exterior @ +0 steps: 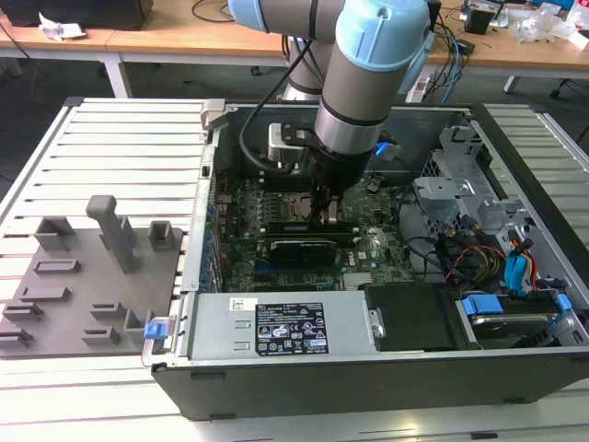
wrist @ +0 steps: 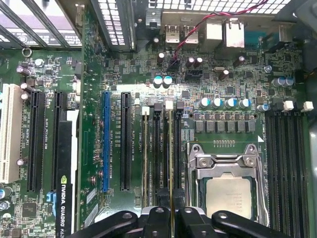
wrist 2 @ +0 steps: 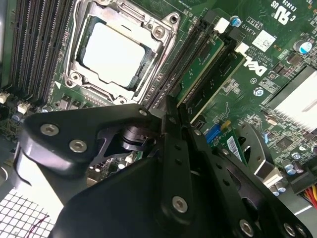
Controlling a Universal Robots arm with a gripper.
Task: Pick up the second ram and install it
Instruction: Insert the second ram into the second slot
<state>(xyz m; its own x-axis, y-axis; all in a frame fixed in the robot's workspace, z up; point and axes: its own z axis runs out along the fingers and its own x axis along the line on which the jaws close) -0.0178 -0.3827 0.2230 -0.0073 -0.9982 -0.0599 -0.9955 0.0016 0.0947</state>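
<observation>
My gripper [exterior: 327,214] reaches down into the open computer case [exterior: 212,378], over the memory slots beside the processor socket [exterior: 293,204]. In the first wrist view its fingers [wrist: 158,220] are shut on the top edge of the second ram [wrist: 171,158], seen edge-on as a thin line standing in a black slot. In the second wrist view the same green stick [wrist 2: 202,65] runs away from the fingertips [wrist 2: 171,106]. Another green stick [wrist 2: 223,82] sits in the slot beside it. The silver-topped processor [wrist 2: 114,52] lies close by.
A black graphics card [exterior: 299,249] lies just in front of the slots. Several empty black slots [wrist: 287,163] flank the far side of the socket. A power supply [exterior: 285,331], drive cage [exterior: 469,175] and cables [exterior: 497,262] crowd the case. A grey fixture tray [exterior: 83,285] lies at the exterior view's left.
</observation>
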